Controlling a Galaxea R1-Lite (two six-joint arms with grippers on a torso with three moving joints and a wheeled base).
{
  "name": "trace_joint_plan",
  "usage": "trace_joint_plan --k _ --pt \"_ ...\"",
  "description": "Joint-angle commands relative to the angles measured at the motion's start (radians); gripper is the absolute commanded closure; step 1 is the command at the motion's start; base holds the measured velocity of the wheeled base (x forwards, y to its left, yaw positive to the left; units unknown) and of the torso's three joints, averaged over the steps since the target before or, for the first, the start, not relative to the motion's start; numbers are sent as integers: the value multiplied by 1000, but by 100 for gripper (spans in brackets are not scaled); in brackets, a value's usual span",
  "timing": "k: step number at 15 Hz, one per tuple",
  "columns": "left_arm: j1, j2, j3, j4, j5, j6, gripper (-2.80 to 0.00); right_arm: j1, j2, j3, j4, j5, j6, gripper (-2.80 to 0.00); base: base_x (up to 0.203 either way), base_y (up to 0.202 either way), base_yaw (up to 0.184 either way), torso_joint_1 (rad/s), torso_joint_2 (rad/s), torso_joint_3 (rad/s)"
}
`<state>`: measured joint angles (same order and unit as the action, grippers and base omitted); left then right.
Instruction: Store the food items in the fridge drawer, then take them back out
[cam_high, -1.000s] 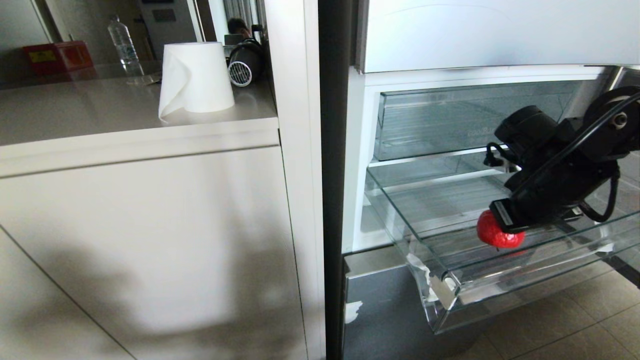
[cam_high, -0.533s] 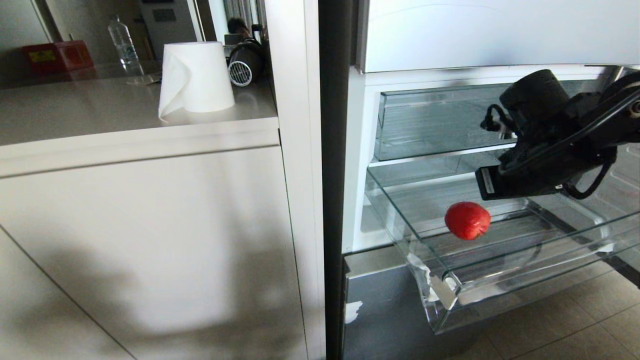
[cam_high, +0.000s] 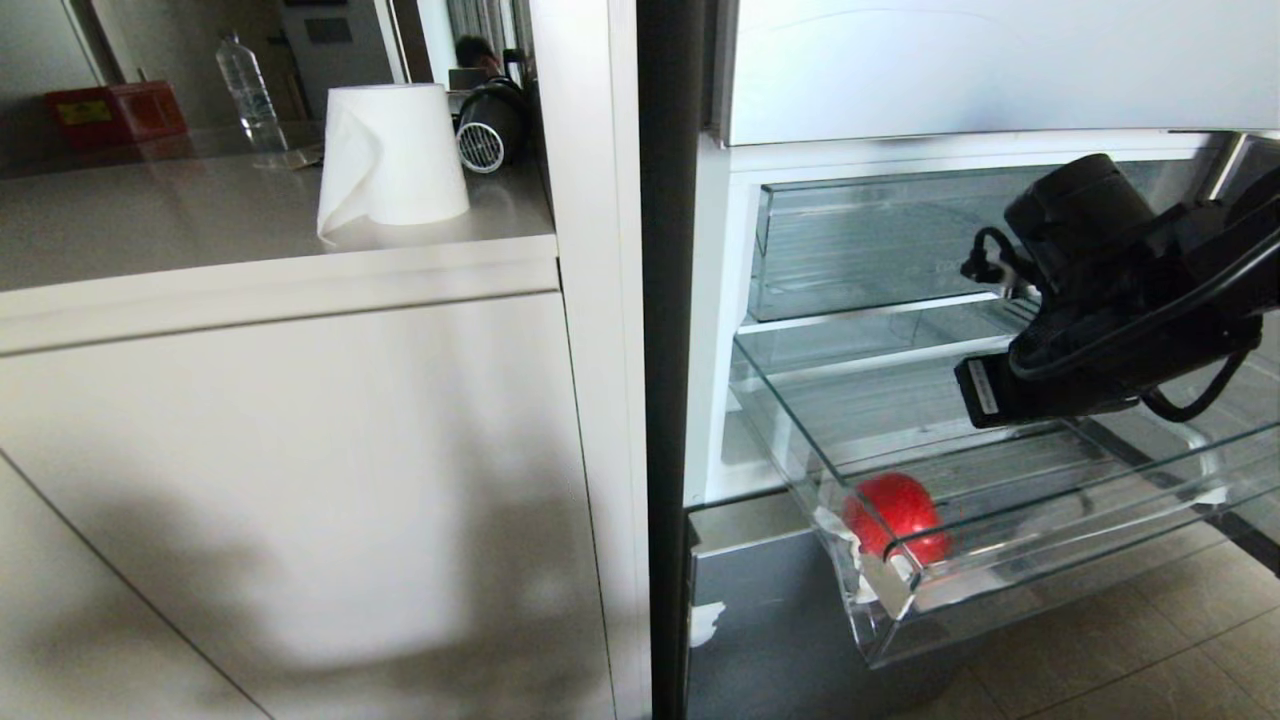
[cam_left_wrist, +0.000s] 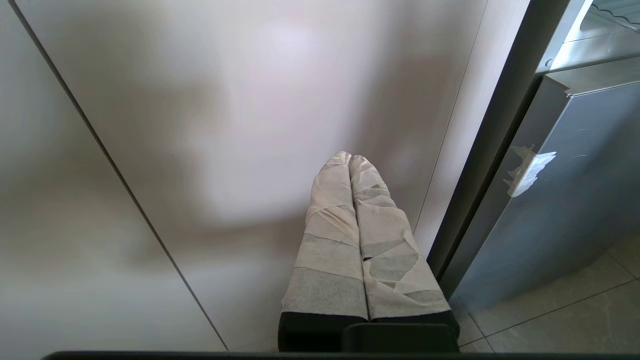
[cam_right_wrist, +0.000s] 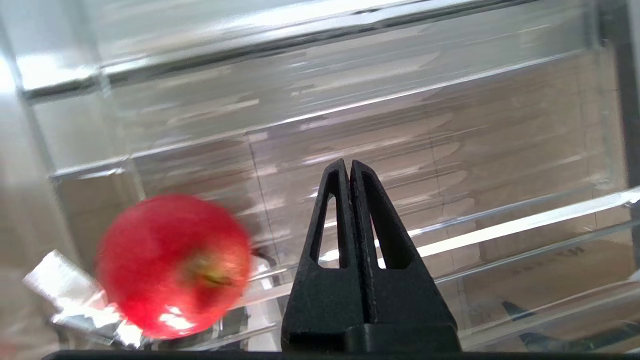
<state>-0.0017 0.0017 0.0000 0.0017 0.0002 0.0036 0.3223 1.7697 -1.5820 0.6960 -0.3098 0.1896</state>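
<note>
A glossy red apple, the one food item in view, lies loose in the front left corner of the fridge drawer, against the white tape scraps. The drawer is pulled out, clear and shallow. My right arm hangs over the drawer's middle, up and to the right of the apple. In the right wrist view the right gripper is shut and empty, with the apple off to one side over the drawer floor. The left gripper, its fingers wrapped in white tape, is shut and parked facing a cabinet door.
A deeper clear drawer sits above and behind the open one. A white fridge panel overhangs both. To the left stands a beige cabinet with a paper roll on its counter. Tiled floor lies below the drawer.
The apple was at my right gripper's tip a second ago; it has come free and moved to the drawer's front left corner. The right arm has risen and drawn back.
</note>
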Motion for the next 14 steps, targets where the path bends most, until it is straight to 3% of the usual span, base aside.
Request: trace_joint_plan --k 1,4,6,9,14 --pt "0 0 0 0 1 1 0 21 -5 5 5 1 -2 0 0 0 0 0 0 0" --pt "0 0 0 0 0 -1 0 47 -2 6 7 23 -2 0 0 0 0 0 0 0" --pt "0 0 0 0 0 0 0 70 1 5 7 96 6 0 0 0 0 0 0 0" --pt "0 0 0 0 1 -1 0 78 27 7 9 116 54 0 0 0 0 0 0 0" --pt "0 0 0 0 1 -1 0 77 69 -94 129 208 54 0 0 0 0 0 0 0"
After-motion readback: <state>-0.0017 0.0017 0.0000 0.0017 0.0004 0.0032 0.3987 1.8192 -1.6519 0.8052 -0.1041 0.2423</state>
